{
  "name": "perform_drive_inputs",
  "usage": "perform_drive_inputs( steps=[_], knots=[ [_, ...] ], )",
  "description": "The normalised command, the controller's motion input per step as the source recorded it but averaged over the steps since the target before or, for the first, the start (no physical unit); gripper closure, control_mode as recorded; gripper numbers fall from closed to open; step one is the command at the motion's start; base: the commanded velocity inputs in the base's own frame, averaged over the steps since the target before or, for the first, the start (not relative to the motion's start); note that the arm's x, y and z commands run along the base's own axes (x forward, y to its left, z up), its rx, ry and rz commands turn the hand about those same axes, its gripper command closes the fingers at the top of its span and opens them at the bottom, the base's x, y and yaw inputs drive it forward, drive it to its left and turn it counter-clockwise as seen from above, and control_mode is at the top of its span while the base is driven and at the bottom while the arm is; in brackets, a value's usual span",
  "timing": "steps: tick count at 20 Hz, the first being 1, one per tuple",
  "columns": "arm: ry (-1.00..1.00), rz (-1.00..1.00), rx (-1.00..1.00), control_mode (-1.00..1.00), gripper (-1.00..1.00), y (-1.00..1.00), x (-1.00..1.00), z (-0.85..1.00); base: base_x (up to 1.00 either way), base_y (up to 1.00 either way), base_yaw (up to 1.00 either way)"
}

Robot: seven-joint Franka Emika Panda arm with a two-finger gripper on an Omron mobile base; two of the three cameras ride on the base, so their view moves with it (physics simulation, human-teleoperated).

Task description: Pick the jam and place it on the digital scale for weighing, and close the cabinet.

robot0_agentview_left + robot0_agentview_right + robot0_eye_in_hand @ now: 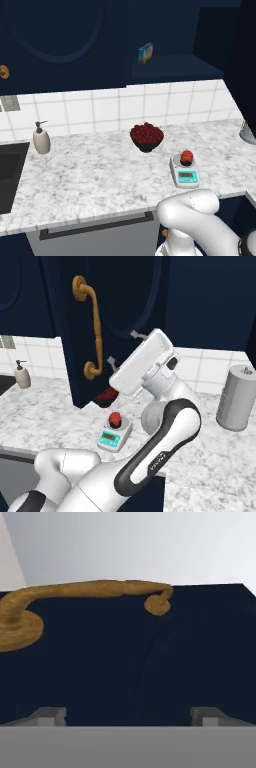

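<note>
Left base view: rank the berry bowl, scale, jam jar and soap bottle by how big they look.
1. Berry bowl
2. Scale and soap bottle, too close to rank
3. Jam jar, clearly smallest, sitting on the scale

Flat, even rendered light all round, sharp enough, no glare. Soft little shadows sit under the dark bowl of red berries (146, 137) on the white marble countertop (90, 175); the navy cabinet door (150, 662) reads murky.

In the right base view, the open cabinet door (115, 321) hides most of the berry bowl (106, 396) behind it.
</note>
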Motion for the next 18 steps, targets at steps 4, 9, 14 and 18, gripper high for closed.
perform_drive_inputs(
  steps=[4, 9, 14, 18],
  knots=[
    [0.00, -0.44, -0.34, -1.00, -1.00, 1.00, 0.62, -0.06, 0.00, 0.00, 0.00],
    [0.00, -0.53, -0.23, -1.00, -1.00, 1.00, 0.92, -0.10, 0.00, 0.00, 0.00],
    [0.00, -0.55, -0.20, -1.00, -1.00, 1.00, 1.00, -0.16, 0.00, 0.00, 0.00],
    [0.00, -0.49, -0.16, -1.00, -1.00, 0.94, 1.00, -0.04, 0.00, 0.00, 0.00]
  ],
)
